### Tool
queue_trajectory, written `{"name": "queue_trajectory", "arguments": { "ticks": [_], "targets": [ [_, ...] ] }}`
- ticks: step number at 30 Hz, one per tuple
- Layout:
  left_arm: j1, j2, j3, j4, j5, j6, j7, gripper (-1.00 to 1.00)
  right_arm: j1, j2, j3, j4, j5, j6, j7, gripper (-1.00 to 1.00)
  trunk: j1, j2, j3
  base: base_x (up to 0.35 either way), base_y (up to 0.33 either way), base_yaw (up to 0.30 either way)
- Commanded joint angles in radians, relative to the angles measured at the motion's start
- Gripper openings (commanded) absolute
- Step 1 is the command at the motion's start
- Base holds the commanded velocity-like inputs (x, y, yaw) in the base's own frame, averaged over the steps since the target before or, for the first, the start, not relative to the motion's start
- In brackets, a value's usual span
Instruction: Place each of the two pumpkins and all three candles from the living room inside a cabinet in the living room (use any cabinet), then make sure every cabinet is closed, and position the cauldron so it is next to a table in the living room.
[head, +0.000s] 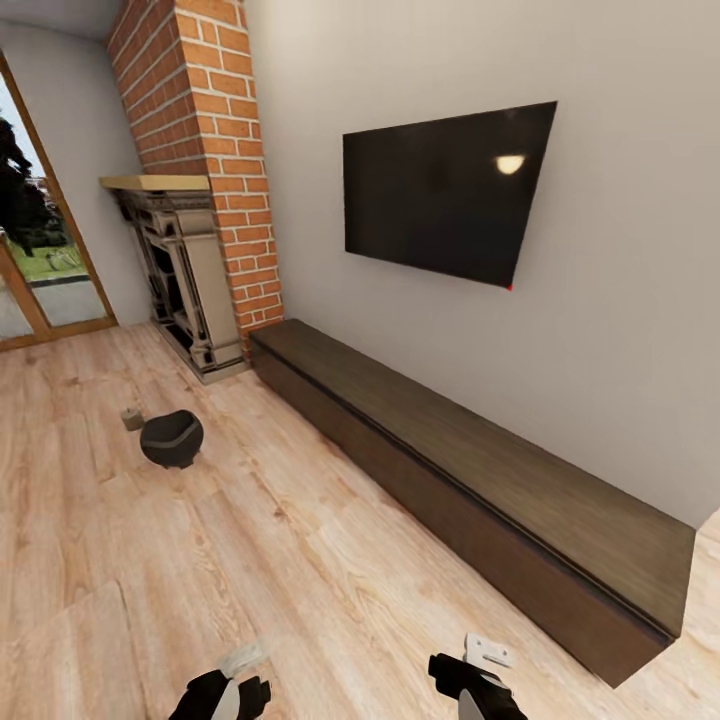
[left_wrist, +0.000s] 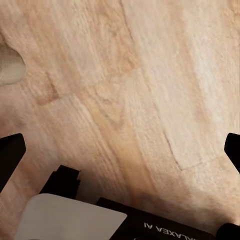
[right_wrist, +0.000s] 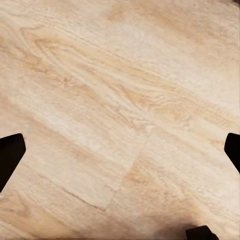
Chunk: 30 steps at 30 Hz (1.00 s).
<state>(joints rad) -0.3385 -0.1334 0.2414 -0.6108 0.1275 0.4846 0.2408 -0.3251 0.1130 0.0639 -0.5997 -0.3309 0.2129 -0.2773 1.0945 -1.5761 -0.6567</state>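
I've got both arms tucked low near my base — left gripper (head: 228, 694) and right gripper (head: 478, 680) each spread wide, fingers apart, holding nothing.

- Both arms are cut off at the head view's lower edge, the left gripper (head: 226, 697) and right gripper (head: 478, 688) only partly seen, their jaws' spread unreadable there
- A small tan object (head: 133, 419) beside the cauldron (head: 171, 438) is too small to identify as a candle
- The cabinet (head: 470, 480) shows shut fronts, its interior hidden
- The fireplace (head: 180, 275) opening is indistinct
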Motion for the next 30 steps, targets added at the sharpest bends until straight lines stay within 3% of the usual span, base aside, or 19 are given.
{"name": "queue_trajectory", "arguments": {
  "ticks": [1, 13, 19, 30],
  "targets": [
    [-0.001, 0.0, 0.003, -0.001, 0.011, 0.003, 0.006, 1.0, 0.0, 0.0, 0.006, -0.002, -0.009, 0.005, -0.009, 1.0, 0.0, -0.001, -0.001, -0.119, 0.043, 0.266],
    [-0.001, -0.002, 0.001, -0.001, 0.011, -0.01, 0.006, 1.0, 0.0, 0.006, 0.01, -0.002, -0.008, 0.008, -0.011, 1.0, 0.0, -0.001, -0.005, -0.186, 0.146, 0.279],
    [-0.001, -0.002, 0.0, 0.03, 0.01, -0.052, 0.006, 1.0, 0.0, 0.006, 0.105, 0.0, -0.011, 0.007, -0.015, 1.0, 0.0, -0.001, -0.009, -0.014, 0.01, 0.278],
    [-0.001, -0.001, 0.001, 0.036, 0.012, -0.055, 0.006, 1.0, 0.0, 0.003, 0.119, 0.0, -0.012, 0.008, -0.015, 1.0, 0.0, -0.001, -0.017, 0.0, 0.157, 0.267]
  ]
}}
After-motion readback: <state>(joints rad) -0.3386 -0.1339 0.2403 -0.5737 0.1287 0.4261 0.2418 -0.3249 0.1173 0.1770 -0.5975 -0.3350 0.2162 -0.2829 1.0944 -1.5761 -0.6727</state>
